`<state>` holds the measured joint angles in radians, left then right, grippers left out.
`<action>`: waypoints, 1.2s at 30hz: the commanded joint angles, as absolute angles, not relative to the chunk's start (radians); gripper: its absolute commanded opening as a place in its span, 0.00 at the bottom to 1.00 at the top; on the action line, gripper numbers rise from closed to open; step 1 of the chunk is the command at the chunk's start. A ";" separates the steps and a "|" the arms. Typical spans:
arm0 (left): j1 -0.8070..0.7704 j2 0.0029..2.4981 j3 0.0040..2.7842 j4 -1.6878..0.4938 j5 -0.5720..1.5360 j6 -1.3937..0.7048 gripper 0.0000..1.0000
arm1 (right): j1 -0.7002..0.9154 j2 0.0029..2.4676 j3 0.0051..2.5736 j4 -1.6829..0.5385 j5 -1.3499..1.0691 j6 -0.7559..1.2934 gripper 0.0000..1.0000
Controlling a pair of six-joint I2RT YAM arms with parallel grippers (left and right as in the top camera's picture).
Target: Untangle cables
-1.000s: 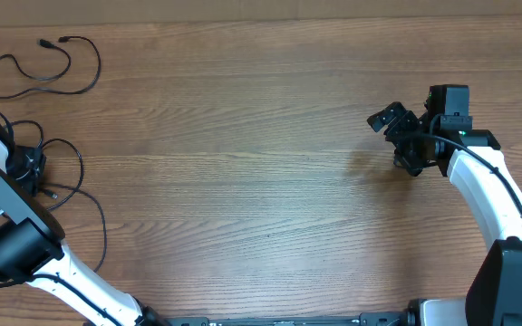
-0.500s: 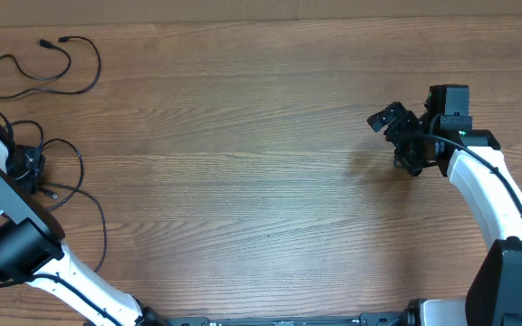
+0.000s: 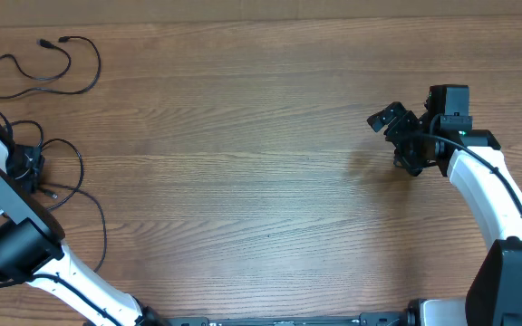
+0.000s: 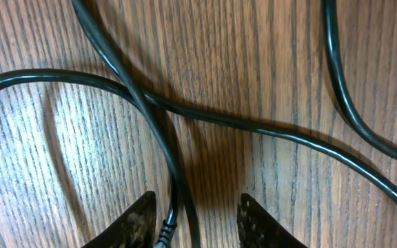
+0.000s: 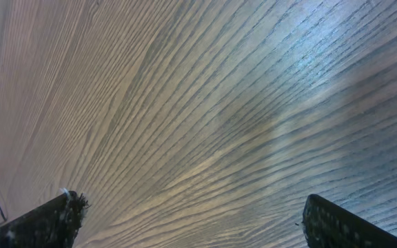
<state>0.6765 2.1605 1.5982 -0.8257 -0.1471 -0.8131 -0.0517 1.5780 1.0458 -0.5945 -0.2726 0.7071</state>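
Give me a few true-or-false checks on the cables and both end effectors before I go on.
1. The right end effector holds a cable. False: it is open over the bare table.
2. A cable strand runs between the fingers of the left end effector. True.
3. A looped cable lies apart near the far left corner. True.
4. No cables cross under the left wrist camera. False: two crossing cables overlap there.
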 commanded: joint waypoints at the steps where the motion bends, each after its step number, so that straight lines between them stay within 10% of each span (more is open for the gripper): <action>1: 0.687 2.171 1.590 -0.820 -0.165 -0.815 0.38 | -0.053 1.579 1.068 -0.589 -0.262 0.702 1.00; 29: 0.687 2.172 1.549 -0.758 -0.164 -0.815 0.37 | -0.053 1.579 1.068 -0.589 -0.262 0.703 1.00; 36: 0.688 2.171 1.549 -0.751 -0.166 -0.764 0.13 | -0.053 1.579 1.068 -0.589 -0.262 0.703 1.00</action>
